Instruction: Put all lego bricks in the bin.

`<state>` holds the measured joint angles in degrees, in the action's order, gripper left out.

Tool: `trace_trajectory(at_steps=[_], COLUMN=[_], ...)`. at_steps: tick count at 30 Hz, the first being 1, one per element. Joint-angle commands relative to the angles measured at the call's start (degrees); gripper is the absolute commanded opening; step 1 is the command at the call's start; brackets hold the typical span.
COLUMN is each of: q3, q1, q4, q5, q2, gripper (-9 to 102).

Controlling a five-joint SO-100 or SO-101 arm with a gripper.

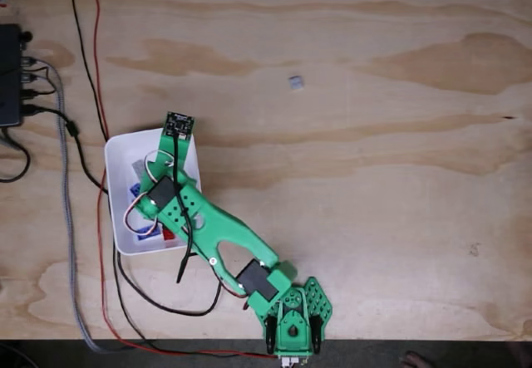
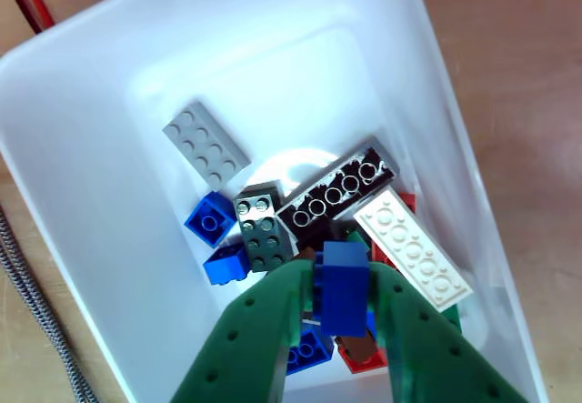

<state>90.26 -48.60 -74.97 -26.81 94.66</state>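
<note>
In the other view my green gripper is shut on a blue lego brick and holds it just above the pile inside the white bin. Several lego bricks lie in the bin: a grey plate, a small blue brick, a dark grey brick, a black upturned brick, a white plate and a red piece. In the fixed view the green arm reaches over the bin. One small grey lego brick lies alone on the wooden table.
A black box with cables sits at the table's left edge. Red, black and grey cables run past the bin's left side. The arm's base stands at the front edge. Bare plywood stretches to the right.
</note>
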Motion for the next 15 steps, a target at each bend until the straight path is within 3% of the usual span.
trace_trajectory(at_steps=[1, 6, 10, 15], q3=[-0.97, 8.17, 17.14, 27.42], q1=[7.21, 34.01, 35.6, 49.75], q4=[1.67, 9.32, 11.87, 29.0], q5=[-1.14, -21.88, -25.93, -33.05], q2=[6.06, 15.47, 20.39, 30.41], gripper=[36, 36, 38, 36])
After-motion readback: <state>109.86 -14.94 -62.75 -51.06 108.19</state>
